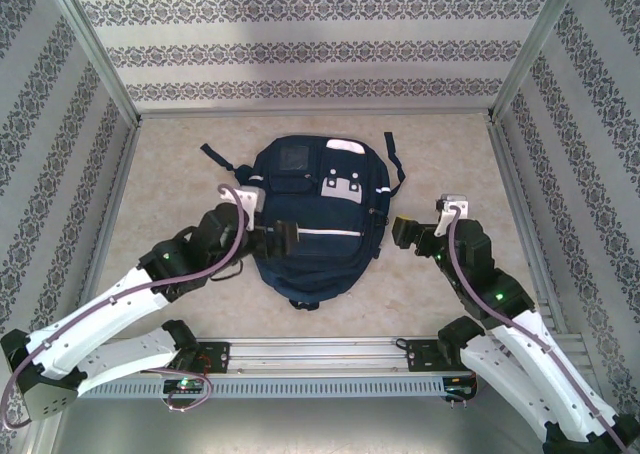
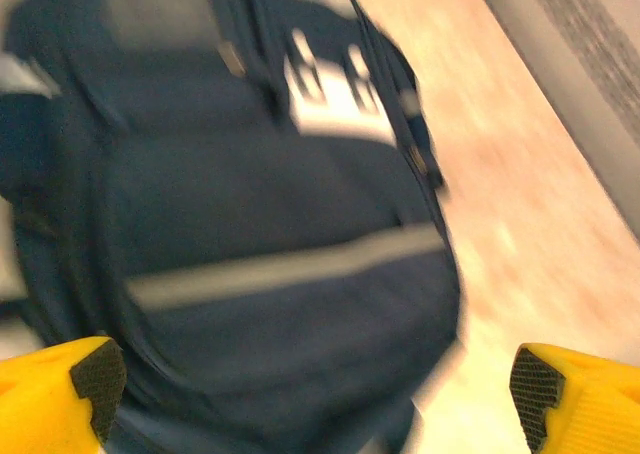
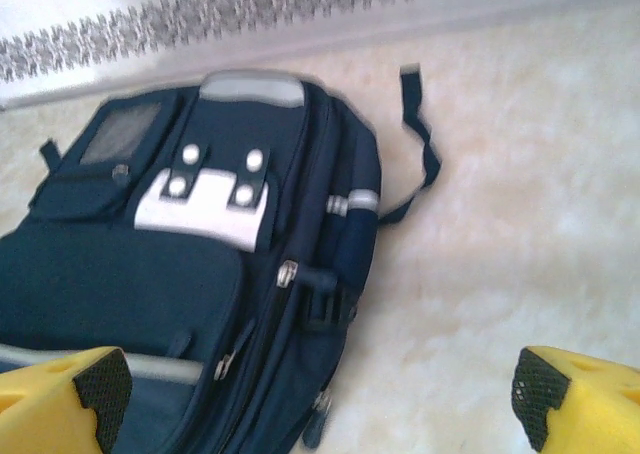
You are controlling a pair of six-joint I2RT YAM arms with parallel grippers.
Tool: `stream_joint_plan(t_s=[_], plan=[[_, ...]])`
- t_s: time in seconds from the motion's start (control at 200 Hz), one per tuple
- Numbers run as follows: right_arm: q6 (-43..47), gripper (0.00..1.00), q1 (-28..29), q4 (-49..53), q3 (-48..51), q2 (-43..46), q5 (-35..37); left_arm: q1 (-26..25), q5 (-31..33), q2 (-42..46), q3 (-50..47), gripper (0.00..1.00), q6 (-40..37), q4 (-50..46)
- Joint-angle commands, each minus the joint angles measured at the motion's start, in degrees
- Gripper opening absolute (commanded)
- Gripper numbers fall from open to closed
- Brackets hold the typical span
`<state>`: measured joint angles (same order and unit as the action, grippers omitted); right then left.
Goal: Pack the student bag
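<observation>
Student bag [image 1: 318, 219] centre frame, seemingly zipped; our left gripper [image 1: 286, 240] and right gripper [image 1: 404, 232] spread, empty. We likely retract next.

No text, brand, number or sign can be read. The grey-white patch [image 3: 200, 209] on the large navy-blue fabric backpack [image 3: 120, 284], ahead of the right claw [image 3: 318, 384], shows no legible marking.

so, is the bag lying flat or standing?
Lying flat: the student bag rests front-up on the table, pockets and stripe facing the top camera.
</observation>
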<state>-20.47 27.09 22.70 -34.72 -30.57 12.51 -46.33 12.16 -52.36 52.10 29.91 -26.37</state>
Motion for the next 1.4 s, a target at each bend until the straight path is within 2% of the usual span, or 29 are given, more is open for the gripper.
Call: stream_joint_plan(t_s=[0.0,0.04,0.075,0.155,0.195,0.245,0.305,0.37,0.435,0.52,0.56,0.69,0.794,0.844,0.889,1.004,1.024,1.079,1.194,1.219,1.299,1.394], plan=[[11.5,0.98,-0.8,-14.5,5.8,0.8,8.8,3.5,22.1,-1.0,-4.7,1.0,-21.7,13.1],[15.4,0.98,-1.0,-19.4,8.3,0.4,10.4,7.4,21.3,-1.8,-7.2,0.99,-26.9,18.5],[18.5,0.98,-1.5,-23.5,10.5,-0.2,11.2,11.9,17.3,-2.7,-8.4,1.0,-28.8,20.3],[21.5,0.98,-3.8,-31.3,14.6,-1.7,11.3,21.4,9.6,-4.8,-10.4,0.99,-24.9,19.2],[20.6,0.98,-5.6,-34.2,17.8,-2.6,10.3,25.0,9.3,-5.3,-12.6,0.99,-23.2,20.7],[18.3,0.98,-9.2,-38.3,20.4,-4.1,7.3,28.8,8.1,-5.0,-17.0,1.0,-24.5,25.2],[21.6,0.98,-13.6,-41.7,22.7,-6.1,-0.6,33.3,7.5,-4.9,-22.5,0.99,-23.8,31.5],[19.3,0.98,-17.7,-44.3,24.2,-9.9,1.3,39.1,1.2,-5.6,-26.6,0.99,-22.6,36.7],[19.4,0.98,-22.2,-45.5,24.6,-14.3,-0.6,42.7,-2.5,-8.6,-29.2,1.0,-23.0,40.7],[15.7,0.98,-25.7,-49.6,25.0,-19.4,-1.4,44.7,-3.8,-14.3,-30.7,1.0,-22.5,45.5],[17.0,0.98,-25.8,-49.3,24.2,-20.6,-1.8,45.7,-5.4,-15.9,-29.3,0.99,-22.7,44.7],[18.4,0.98,-27.0,-55.8,22.9,-27.3,-5.3,46.6,-7.0,-21.1,-28.7,0.99,-23.5,53.0],[16.4,0.98,-27.3,-62.7,23.0,-31.8,-6.4,46.9,-10.8,-26.0,-28.4,1.0,-24.2,61.8],[16.2,0.98,-27.5,-64.2,22.5,-33.5,-7.0,47.0,-11.6,-27.3,-27.4,0.99,-26.4,62.1],[16.3,0.98,-27.9,-67.0,22.3,-35.5,-8.5,47.0,-13.2,-29.7,-28.8,0.99,-28.7,68.7],[16.5,0.98,-28.4,-72.1,21.3,-40.0,-11.6,47.9,-11.1,-38.2,-36.0,0.99,-26.8,90.8],[16.5,0.98,-28.5,-73.5,21.4,-41.1,-12.1,47.9,-11.7,-37.8,-35.6,0.99,-27.1,89.3],[16.3,0.98,-28.7,-80.2,22.1,-45.2,-12.7,47.9,-15.3,-36.2,-30.1,0.99,-28.5,75.8],[14.7,0.98,-29.4,-101.9,23.7,-61.3,-13.0,47.5,-15.0,-37.3,-28.6,1.0,-29.1,74.8],[14.3,0.98,-30.0,-98.8,23.1,-60.5,-14.5,47.4,-14.9,-37.1,-28.5,0.99,-29.2,74.2],[15.4,0.98,-29.9,-75.4,15.7,-54.7,-14.9,47.4,-14.9,-37.1,-28.3,0.99,-29.1,73.9],[18.9,0.98,-26.6,-76.2,13.1,-57.0,-12.9,47.4,-14.9,-37.1,-28.2,1.0,-29.1,73.4]])
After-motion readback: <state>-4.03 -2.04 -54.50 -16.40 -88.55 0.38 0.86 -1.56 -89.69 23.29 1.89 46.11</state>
